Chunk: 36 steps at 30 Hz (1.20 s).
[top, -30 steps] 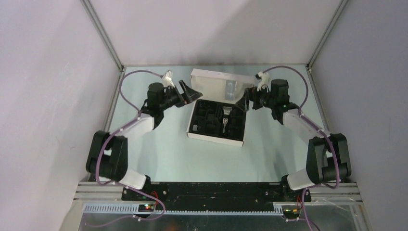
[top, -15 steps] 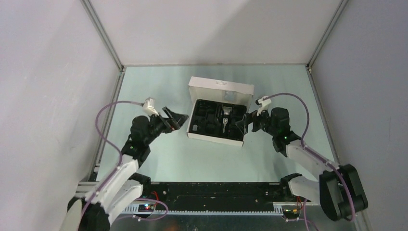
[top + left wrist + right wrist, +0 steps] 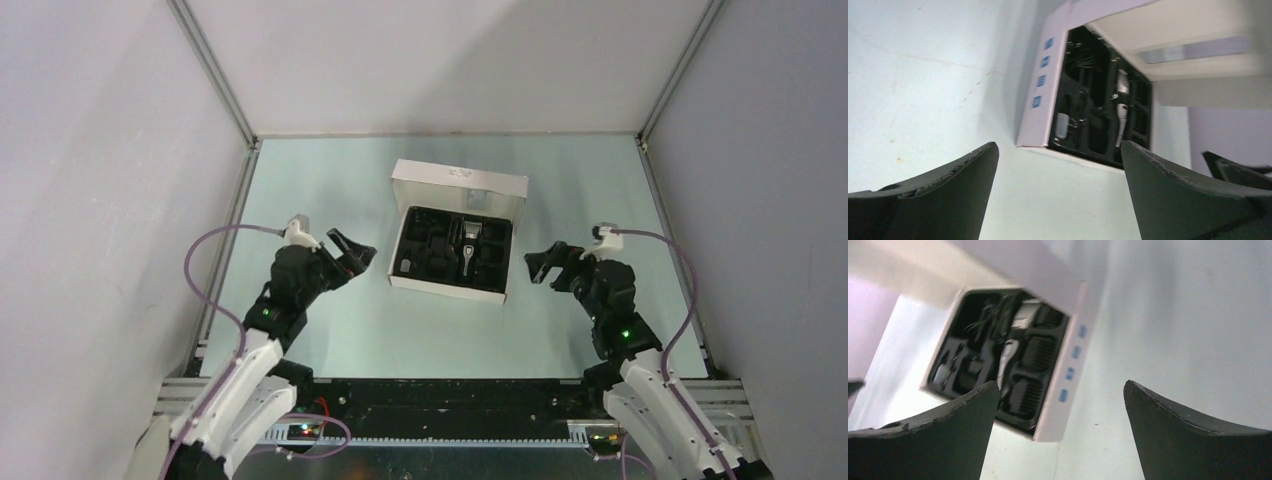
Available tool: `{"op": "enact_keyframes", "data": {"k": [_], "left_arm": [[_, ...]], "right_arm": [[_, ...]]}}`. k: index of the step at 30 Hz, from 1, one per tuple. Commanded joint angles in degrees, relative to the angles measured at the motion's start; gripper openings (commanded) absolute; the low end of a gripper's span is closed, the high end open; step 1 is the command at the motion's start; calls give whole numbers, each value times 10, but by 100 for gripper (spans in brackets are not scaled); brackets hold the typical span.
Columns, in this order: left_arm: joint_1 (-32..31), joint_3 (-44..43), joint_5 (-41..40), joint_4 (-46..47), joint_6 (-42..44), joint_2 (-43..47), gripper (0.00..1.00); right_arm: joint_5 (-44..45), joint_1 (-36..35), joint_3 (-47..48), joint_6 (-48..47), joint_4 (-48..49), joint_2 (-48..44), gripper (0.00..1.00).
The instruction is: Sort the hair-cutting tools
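Mid-frame, the box holds the clipper, the left hand and right hand released and empty beside it.

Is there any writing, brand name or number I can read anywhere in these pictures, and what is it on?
No text here can be read.
Side of the box: a row of blue marks, too blurred to read.
On its lid: a small dark print, too small to read.
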<state>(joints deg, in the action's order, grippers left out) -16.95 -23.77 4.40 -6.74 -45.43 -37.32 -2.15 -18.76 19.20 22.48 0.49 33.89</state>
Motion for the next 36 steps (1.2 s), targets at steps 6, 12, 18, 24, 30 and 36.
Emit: {"op": "enact_keyframes", "data": {"k": [6,12,18,24,30,36], "left_arm": [[43,-150,-41,40,-11,-258,99],[49,-284,-62,32,25,-411,100],[49,-386,-17,31,48,-519,99],[33,-408,16,32,63,-563,100],[19,-389,24,41,58,-574,100],[10,-362,25,58,49,-566,100]], "right_arm": [[-4,144,81,90,-23,153,99],[41,144,135,68,72,269,99],[66,112,198,42,109,369,99],[74,76,222,34,130,435,99],[77,56,224,26,126,449,99],[75,49,224,21,115,447,99]]}}
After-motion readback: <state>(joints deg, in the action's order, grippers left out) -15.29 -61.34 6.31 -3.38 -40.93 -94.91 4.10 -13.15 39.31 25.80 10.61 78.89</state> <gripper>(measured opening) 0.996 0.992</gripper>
